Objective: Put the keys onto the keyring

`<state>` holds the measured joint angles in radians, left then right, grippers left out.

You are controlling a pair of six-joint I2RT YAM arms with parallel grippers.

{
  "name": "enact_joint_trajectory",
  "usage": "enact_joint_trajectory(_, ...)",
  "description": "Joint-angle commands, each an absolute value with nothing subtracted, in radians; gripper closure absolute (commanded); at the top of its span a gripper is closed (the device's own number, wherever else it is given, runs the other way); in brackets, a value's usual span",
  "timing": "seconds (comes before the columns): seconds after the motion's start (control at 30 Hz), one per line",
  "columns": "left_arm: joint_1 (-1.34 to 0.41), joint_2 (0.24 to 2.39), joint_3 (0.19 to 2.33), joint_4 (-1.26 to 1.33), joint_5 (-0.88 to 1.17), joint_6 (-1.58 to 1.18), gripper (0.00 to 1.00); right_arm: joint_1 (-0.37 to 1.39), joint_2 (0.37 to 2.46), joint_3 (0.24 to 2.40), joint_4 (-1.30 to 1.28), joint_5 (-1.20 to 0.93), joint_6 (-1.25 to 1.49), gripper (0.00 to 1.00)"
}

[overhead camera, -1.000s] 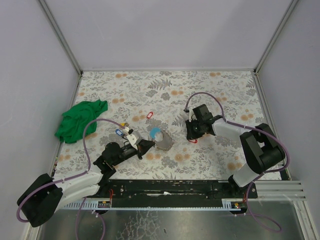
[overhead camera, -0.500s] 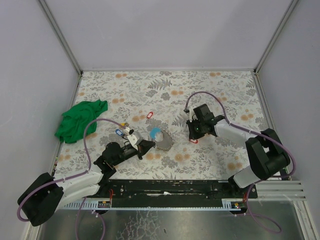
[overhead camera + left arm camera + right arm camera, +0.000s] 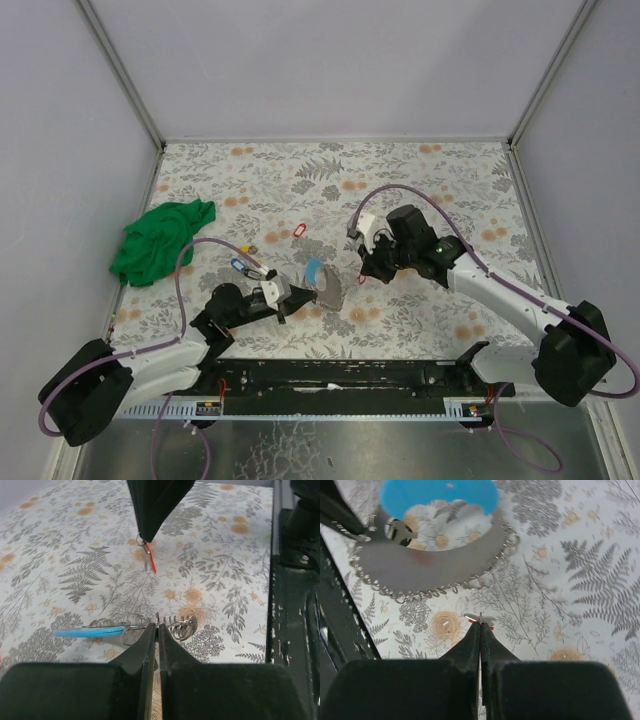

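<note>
The keyring [image 3: 327, 288] is a grey loop with a light-blue arc [image 3: 313, 270], near the table's middle. My left gripper [image 3: 298, 299] is shut on its thin rim, as the left wrist view [image 3: 157, 626] shows, with the blue arc [image 3: 90, 631] to the left and small wire rings [image 3: 183, 628] to the right. My right gripper [image 3: 361, 272] is shut on a key with a red tag [image 3: 361, 281], held just right of the keyring. In the right wrist view the jaws [image 3: 481, 622] pinch the key [image 3: 476, 617] below the keyring's grey band [image 3: 420, 570].
More keys lie left of the keyring: one with a red tag [image 3: 298, 231] and one with a blue tag [image 3: 238, 265]. A green cloth [image 3: 160, 240] is bunched at the left edge. Purple cables arch over both arms. White walls enclose the floral table.
My right arm has closed on the red-tagged key and lifted it off the table, close beside the keyring. My left gripper has kept hold of the keyring and tilted it slightly.
</note>
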<state>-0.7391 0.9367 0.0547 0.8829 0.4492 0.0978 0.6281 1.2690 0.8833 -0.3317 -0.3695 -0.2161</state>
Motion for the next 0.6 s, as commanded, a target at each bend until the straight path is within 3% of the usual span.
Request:
enact_joint_trajectory(0.0,-0.741,0.983,0.125,0.972,0.620,0.220,1.00,0.692,1.227,0.922,-0.381,-0.468,-0.452,1.00)
enact_joint_trajectory(0.27,-0.741,1.099,0.217,0.921,0.743,0.320,1.00,0.768,1.178,0.881,-0.404,-0.532,-0.651,1.00)
enact_joint_trajectory(0.57,-0.769,1.100,0.223,0.889,0.644,0.424,1.00,0.858,1.130,0.799,-0.304,-0.478,-0.685,1.00)
